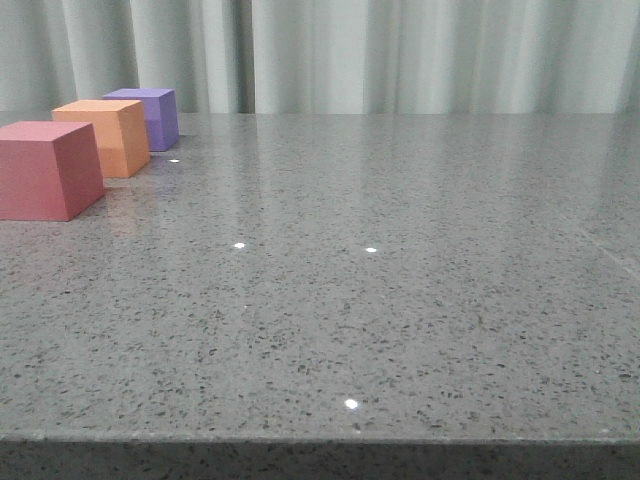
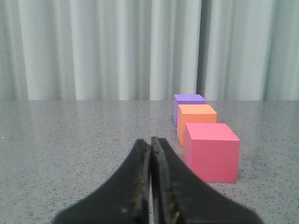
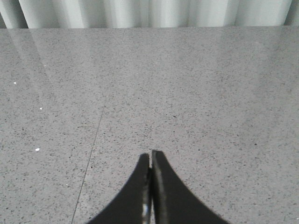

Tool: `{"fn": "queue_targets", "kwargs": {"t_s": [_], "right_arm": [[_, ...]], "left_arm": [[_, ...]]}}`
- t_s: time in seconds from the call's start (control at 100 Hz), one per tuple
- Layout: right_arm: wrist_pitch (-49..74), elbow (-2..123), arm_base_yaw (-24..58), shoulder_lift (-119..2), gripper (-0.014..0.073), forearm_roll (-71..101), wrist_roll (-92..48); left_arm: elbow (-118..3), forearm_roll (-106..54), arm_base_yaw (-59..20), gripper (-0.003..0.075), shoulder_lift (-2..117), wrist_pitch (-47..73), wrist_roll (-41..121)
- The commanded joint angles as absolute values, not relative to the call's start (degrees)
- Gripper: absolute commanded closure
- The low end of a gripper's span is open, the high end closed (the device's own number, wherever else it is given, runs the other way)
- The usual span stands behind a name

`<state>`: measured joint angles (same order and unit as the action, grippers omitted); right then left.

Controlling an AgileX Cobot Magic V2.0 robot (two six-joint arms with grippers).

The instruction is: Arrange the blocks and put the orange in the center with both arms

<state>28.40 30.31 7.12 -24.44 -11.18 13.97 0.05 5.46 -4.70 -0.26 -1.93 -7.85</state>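
The left gripper (image 2: 151, 140) has its fingers (image 2: 135, 186) pressed together with nothing between them, low over the grey speckled table (image 1: 400, 300). The right gripper (image 3: 150, 153) is likewise clenched on nothing, above bare table well apart from the cubes. Ahead of the left gripper stand three cubes in a row, none touched by it: the red-pink cube (image 1: 45, 170) nearest, the orange cube (image 1: 108, 136) in the middle just behind it, and the purple cube (image 1: 150, 115) farthest, near the pale curtain (image 1: 400, 50).
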Motion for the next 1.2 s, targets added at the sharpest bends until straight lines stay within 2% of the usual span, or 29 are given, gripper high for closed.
{"fn": "queue_targets", "kwargs": {"t_s": [0.0,0.27,0.43,0.73,1.19], "right_arm": [[23.72,31.89,6.67,-24.3,0.066,-13.11,13.78],[14.13,26.32,6.67,-17.06,0.066,-12.0,12.78],[14.0,21.47,6.54,-10.7,0.066,-9.14,12.19],[12.76,12.54,3.51,1.98,0.066,0.0,2.88],[-9.07,-0.52,3.34,1.82,0.066,-0.69,2.93]], "left_arm": [[2.61,5.41,-4.69,0.0739,-2.07,-6.53,-7.91],[2.61,5.41,-4.69,0.0739,-2.07,-6.53,-7.91],[2.61,5.41,-4.69,0.0739,-2.07,-6.53,-7.91],[2.61,5.41,-4.69,0.0739,-2.07,-6.53,-7.91],[2.61,5.41,-4.69,0.0739,-2.07,-6.53,-7.91]]}}
